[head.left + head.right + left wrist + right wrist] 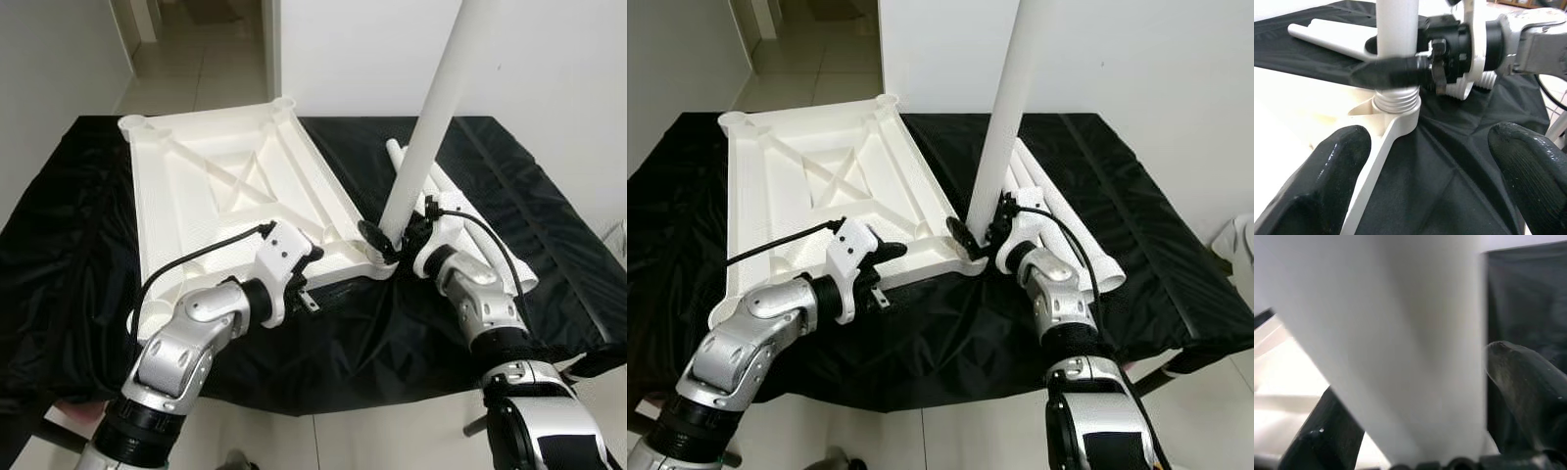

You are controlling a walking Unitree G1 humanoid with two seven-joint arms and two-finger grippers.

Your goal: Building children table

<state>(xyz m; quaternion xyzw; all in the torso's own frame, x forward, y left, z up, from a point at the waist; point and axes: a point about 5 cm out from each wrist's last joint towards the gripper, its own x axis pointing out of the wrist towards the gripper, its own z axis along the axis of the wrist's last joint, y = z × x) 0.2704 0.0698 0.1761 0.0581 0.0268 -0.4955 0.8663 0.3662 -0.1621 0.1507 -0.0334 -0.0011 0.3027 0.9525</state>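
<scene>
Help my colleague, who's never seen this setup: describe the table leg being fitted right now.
On the black cloth lies an upturned white tabletop. At its near right corner the leg stands upright, clamped by the right pincer; the spare legs lie flat beside it.

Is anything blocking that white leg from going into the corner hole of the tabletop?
Nothing visible does. The right gripper holds the leg upright, and its threaded end already sits in the corner socket of the upturned tabletop.

Even, bright indoor light; the white tabletop panel (pixel 225 196) nearly overexposes against the black cloth (pixel 78 225). Right wrist view: table leg (pixel 1400 333) blurred, too close to focus.
</scene>
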